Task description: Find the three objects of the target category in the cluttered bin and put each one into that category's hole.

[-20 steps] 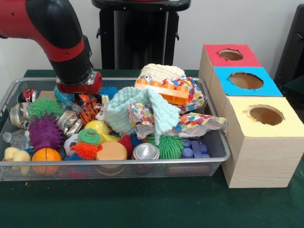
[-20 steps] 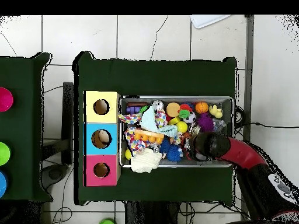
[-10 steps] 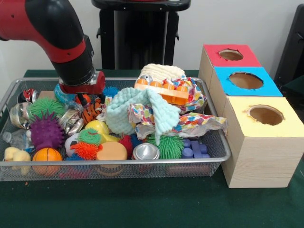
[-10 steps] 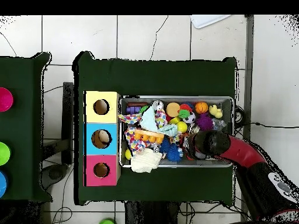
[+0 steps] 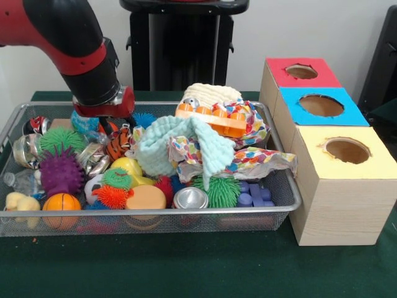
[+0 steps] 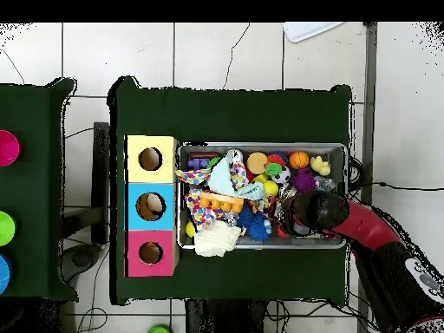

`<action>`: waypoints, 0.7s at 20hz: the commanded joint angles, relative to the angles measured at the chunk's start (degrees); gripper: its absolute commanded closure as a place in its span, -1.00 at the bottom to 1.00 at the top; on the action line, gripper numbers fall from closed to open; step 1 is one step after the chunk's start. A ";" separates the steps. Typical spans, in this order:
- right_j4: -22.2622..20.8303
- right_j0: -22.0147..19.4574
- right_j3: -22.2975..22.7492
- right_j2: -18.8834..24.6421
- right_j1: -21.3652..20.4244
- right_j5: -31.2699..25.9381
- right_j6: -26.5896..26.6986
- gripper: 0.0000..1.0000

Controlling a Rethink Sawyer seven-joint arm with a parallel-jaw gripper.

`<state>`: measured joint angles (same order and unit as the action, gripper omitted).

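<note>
A wire mesh bin (image 5: 155, 213) is packed with toys, also visible as the bin (image 6: 260, 146) from above. The red and black arm reaches into its back left part, and my gripper (image 5: 107, 121) is buried among the toys; its tips are hidden. An orange striped tiger toy (image 5: 118, 141) lies directly under it, with a gap below the wrist end. From overhead, the gripper (image 6: 299, 213) sits over the bin's right half. Beside the bin stand three joined boxes with holes: red (image 5: 302, 71), blue (image 5: 321, 105) and yellow (image 5: 347, 150).
The bin holds a purple spiky ball (image 5: 59, 172), a green spiky ball (image 5: 218, 189), an orange basketball (image 5: 60, 203), a metal can (image 5: 190, 198), a mint cloth (image 5: 180, 146), an orange brick toy (image 5: 214, 118) and blue blocks (image 5: 254, 195). Green cloth covers the table (image 5: 186, 267).
The arm has risen slightly and shifted a little away from the bin's middle. The tiger toy under it is about where it was.
</note>
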<state>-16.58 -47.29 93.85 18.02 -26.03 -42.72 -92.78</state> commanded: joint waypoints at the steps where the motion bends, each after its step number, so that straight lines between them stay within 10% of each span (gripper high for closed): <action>1: 2.93 -0.18 -1.65 4.51 -2.18 -7.17 1.95 -1.00; 14: 4.32 0.48 -0.75 4.37 -4.29 -9.28 1.11 -1.00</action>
<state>-14.57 -47.26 93.86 18.33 -29.73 -46.75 -92.78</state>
